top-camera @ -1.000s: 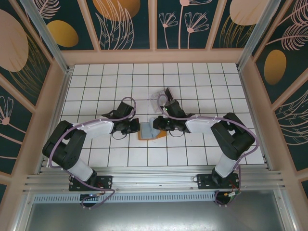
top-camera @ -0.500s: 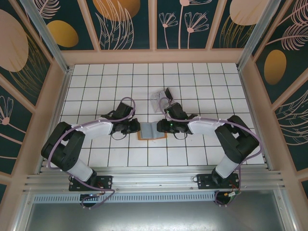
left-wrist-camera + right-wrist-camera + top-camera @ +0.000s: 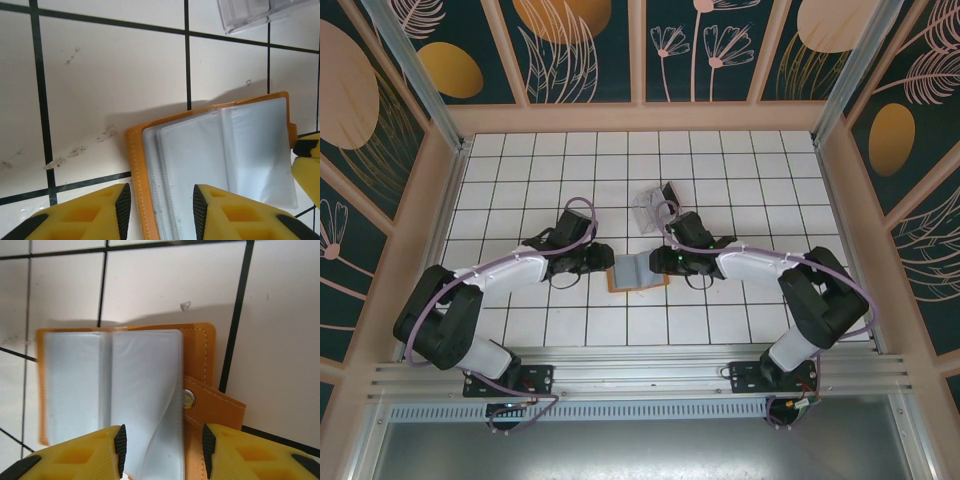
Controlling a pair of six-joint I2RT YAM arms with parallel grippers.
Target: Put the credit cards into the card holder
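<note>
The card holder point(image 3: 638, 272) lies open on the tiled desk point(image 3: 720, 160) (pale sleeves facing up), between my two arms. My left pincer point(image 3: 161, 200) stands apart astride its orange edge. My right pincer point(image 3: 161, 440) stands apart over the sleeves, near the snap point(image 3: 189, 399).

The worktop point(image 3: 520, 170) is white tile crossed by a black grid, and the left wrist view shows faint scuff marks point(image 3: 75, 150) on it. Near its centre the orange card holder point(image 3: 635, 272) lies flat and open, pale sleeves up, with its snap tab point(image 3: 212, 402) at the 3 o'clock edge. At 12 o'clock from it, apart, lies a clear plastic case point(image 3: 648, 208). A dark card point(image 3: 671, 190) sits just beside the case at 2 o'clock.
</note>
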